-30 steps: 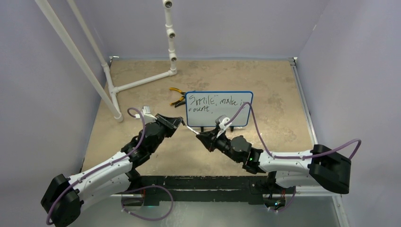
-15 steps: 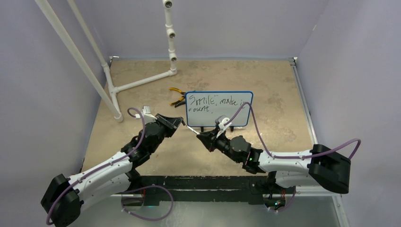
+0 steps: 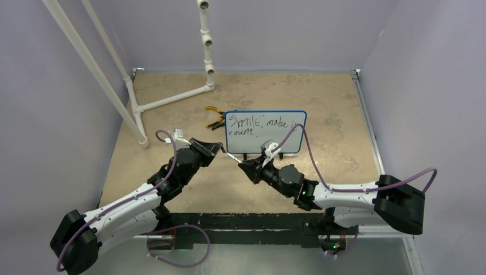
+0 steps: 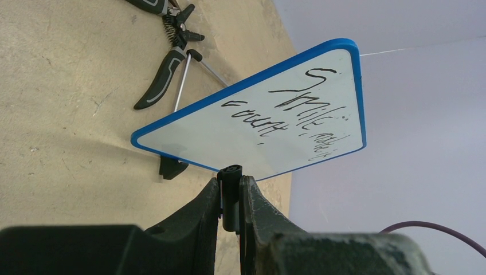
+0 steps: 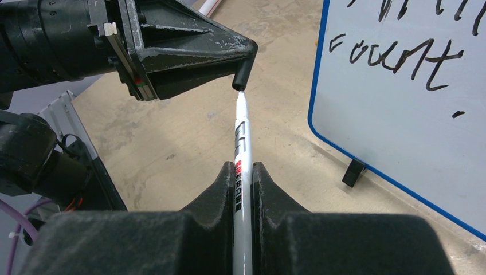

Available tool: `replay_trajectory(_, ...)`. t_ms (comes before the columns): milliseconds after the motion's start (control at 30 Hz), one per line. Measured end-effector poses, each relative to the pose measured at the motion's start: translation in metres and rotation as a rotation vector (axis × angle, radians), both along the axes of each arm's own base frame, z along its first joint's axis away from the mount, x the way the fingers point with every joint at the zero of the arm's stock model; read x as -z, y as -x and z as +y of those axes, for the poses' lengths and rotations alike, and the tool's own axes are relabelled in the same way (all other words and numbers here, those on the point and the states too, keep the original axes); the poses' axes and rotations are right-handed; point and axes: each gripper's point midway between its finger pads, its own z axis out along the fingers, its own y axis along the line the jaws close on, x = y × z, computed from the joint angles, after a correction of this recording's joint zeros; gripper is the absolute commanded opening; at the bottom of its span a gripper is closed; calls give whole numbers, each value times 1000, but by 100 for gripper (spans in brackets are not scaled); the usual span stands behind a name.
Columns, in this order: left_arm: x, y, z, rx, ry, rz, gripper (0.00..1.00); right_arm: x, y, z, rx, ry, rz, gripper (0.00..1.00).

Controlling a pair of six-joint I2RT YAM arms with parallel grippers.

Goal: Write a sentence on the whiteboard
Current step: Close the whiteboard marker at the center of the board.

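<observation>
The whiteboard (image 3: 269, 137) stands upright mid-table on two black feet, blue-framed; it also shows in the left wrist view (image 4: 269, 123) and the right wrist view (image 5: 401, 86). The sentence (image 3: 261, 125) is in black marker in two lines, roughly "Smile, make it / count". My right gripper (image 3: 243, 165) is shut on a white marker (image 5: 241, 149), tip pointing at the left gripper. My left gripper (image 3: 216, 148) is shut on the marker's black cap (image 4: 230, 195). The cap's open end (image 5: 240, 77) sits just ahead of the marker tip, nearly touching.
Black-and-yellow pliers (image 3: 215, 117) lie just behind the board's left end, also in the left wrist view (image 4: 166, 69). A white PVC pipe frame (image 3: 166, 97) stands at the back left. Walls close in the table on three sides.
</observation>
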Motion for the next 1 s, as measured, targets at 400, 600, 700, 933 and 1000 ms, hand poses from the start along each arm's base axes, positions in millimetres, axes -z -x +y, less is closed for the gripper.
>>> replay_trajectory(400, 0, 0, -2, 6, 9, 4, 0, -1, 1, 1, -2, -2, -1, 0)
replay_trajectory(600, 0, 0, -3, 7, 13, 4, 0, -1, -1, 0, 8, 0, 0, 0)
replay_trajectory(700, -1, 1, -5, 13, 20, 2, 0, 1, -2, -1, 16, 5, 1, 0)
replay_trajectory(933, -2, 2, -8, 20, 25, -2, 0, -2, -3, 1, 18, 2, 0, 0)
replay_trajectory(1000, -3, 3, -9, 24, 26, -2, 0, -2, -4, 1, 22, 3, 0, 0)
